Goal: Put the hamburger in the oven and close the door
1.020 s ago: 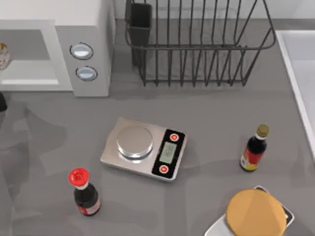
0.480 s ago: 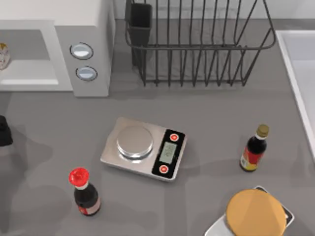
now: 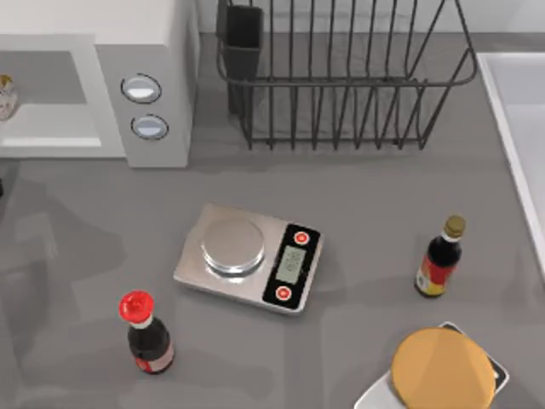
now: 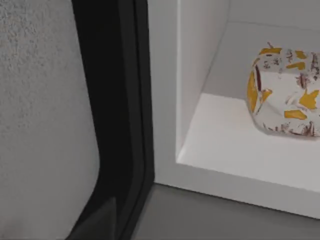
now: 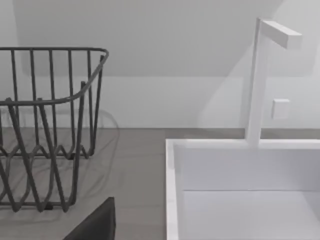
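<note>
From where the left arm's wrist camera looks, the oven (image 4: 200,170) stands right in front, its cavity open, and the hamburger (image 4: 285,92) sits on the pale floor inside, set back from the front lip. Beside the opening runs a dark upright edge (image 4: 117,115), which I take to be the swung-out door seen edge-on, though I can't be sure. So the left arm is plainly the nearer one, and what is left, to my eye, is swinging that door shut across the opening. Each end effector shows only a fingertip, so I cannot tell whether either is open or closed. From above, the hamburger (image 3: 7,95) lies deep in the oven (image 3: 153,51), and out from the oven's front the grey surface (image 3: 366,196) carries a kitchen scale (image 3: 249,257) and a red-capped bottle (image 3: 145,334). Beyond the oven's knob side sits a wire dish rack (image 3: 341,77). The right wrist camera faces a white sink (image 5: 240,180).
</note>
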Available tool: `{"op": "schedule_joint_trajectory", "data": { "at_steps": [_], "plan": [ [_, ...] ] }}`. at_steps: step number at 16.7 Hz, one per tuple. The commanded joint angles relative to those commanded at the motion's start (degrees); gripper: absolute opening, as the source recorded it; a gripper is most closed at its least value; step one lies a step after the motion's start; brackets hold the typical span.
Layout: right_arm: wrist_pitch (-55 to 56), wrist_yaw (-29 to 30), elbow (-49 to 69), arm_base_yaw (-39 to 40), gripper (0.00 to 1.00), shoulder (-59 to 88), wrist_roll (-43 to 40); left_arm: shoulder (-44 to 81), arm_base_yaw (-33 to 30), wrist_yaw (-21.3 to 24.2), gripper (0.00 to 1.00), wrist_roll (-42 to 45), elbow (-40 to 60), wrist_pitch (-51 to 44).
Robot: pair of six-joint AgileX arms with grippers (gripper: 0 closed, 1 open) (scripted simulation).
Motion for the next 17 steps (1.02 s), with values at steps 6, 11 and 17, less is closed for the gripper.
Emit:
{"op": "schedule_joint_trajectory", "data": {
  "at_steps": [6, 11, 17],
  "plan": [
    [0.0, 0.0, 0.0, 0.0, 1.00, 0.0, 0.0, -4.7, -0.8, -0.2, 1.00, -1.0, 2.7, -10.8],
    [0.0, 0.0, 0.0, 0.0, 1.00, 0.0, 0.0, -7.4, -1.2, 0.3, 1.00, -2.1, 1.6, -24.9],
    [0.0, 0.0, 0.0, 0.0, 1.00, 0.0, 0.0, -13.6, -0.8, 0.7, 1.00, -2.0, 0.4, -36.7]
  ]
}}
